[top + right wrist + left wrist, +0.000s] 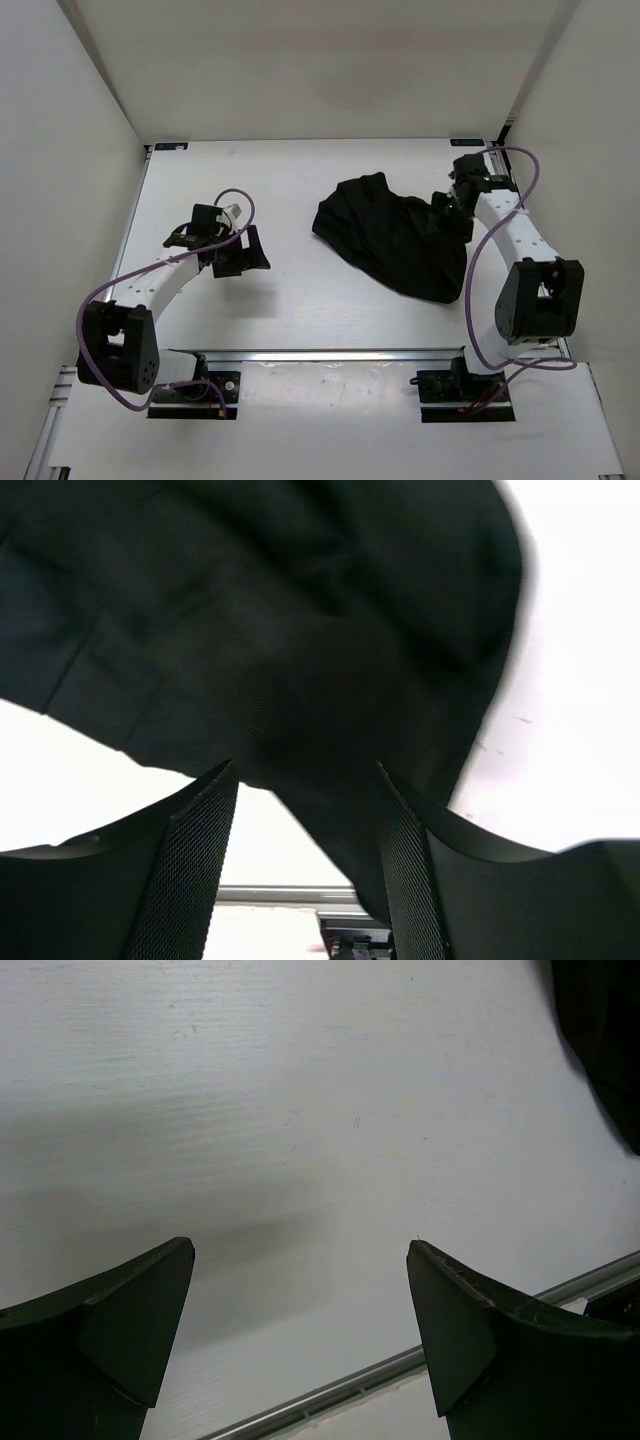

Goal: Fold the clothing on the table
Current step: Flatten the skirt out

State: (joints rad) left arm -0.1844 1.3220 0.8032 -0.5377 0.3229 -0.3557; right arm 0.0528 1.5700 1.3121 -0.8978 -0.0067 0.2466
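Observation:
The black clothing point(395, 240) lies crumpled on the right half of the white table point(280, 180). My right gripper point(445, 212) is at the garment's right edge. In the right wrist view the fabric point(280, 610) fills the top, and a fold of it hangs down between the spread jaws of the right gripper point(305, 770), against the right finger; the jaws are open. My left gripper point(245, 255) hovers over bare table left of the garment, open and empty. The left wrist view has that gripper point(300, 1245) wide apart, with a corner of the clothing point(600, 1020) at the top right.
An aluminium rail point(330, 353) runs along the near table edge, also seen as a rail point(400, 1365) under the left fingers and a rail point(270, 892) under the right ones. White walls enclose the table on three sides. Purple cables loop off both arms.

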